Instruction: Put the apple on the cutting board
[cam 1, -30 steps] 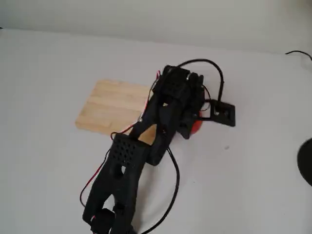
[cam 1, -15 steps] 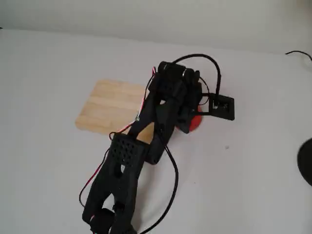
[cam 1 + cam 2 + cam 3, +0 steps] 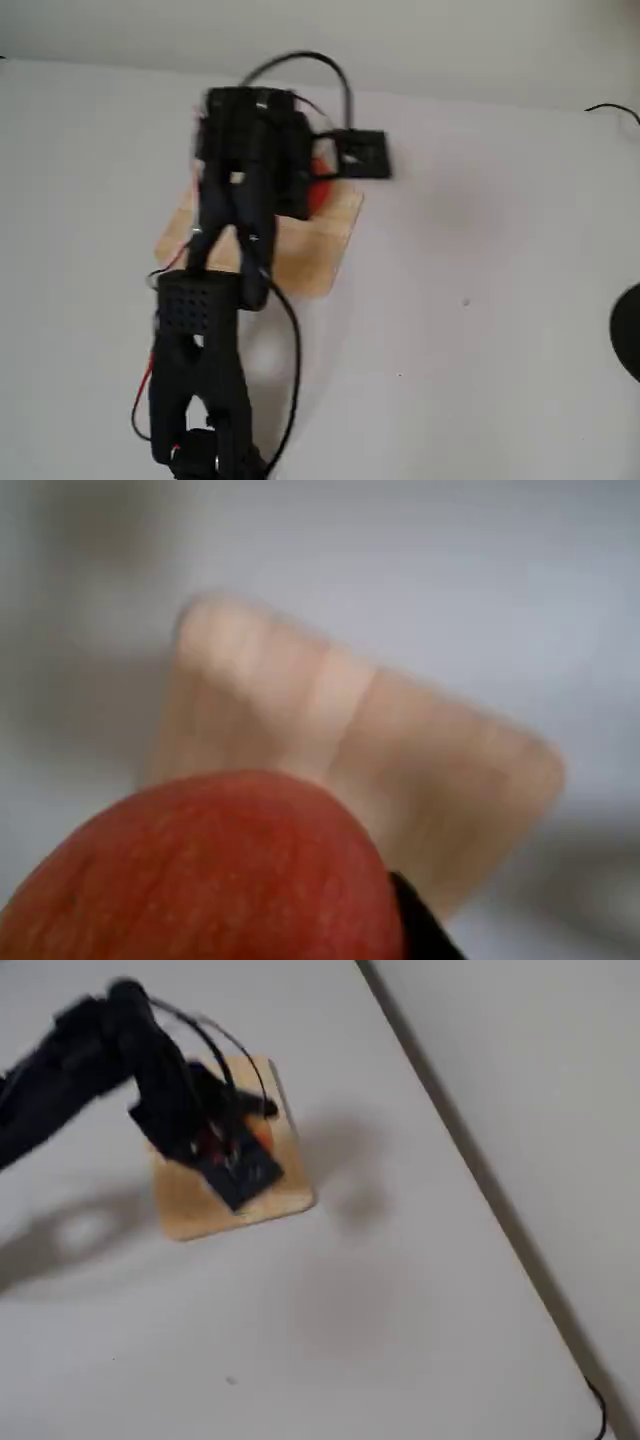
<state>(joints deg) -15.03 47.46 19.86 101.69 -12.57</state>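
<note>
We see our pincer (image 3: 318, 185) gripping the apple (image 3: 210, 875) above the cutting board (image 3: 400, 770) on the desk (image 3: 480, 330).

The black arm (image 3: 215, 330) reaches up the picture from its base at the bottom edge of a fixed view, bent at the elbow; its gripper (image 3: 318, 185) is closed around the apple (image 3: 210, 875); in the wrist view one dark fingertip (image 3: 420, 925) shows beside the fruit.
</note>
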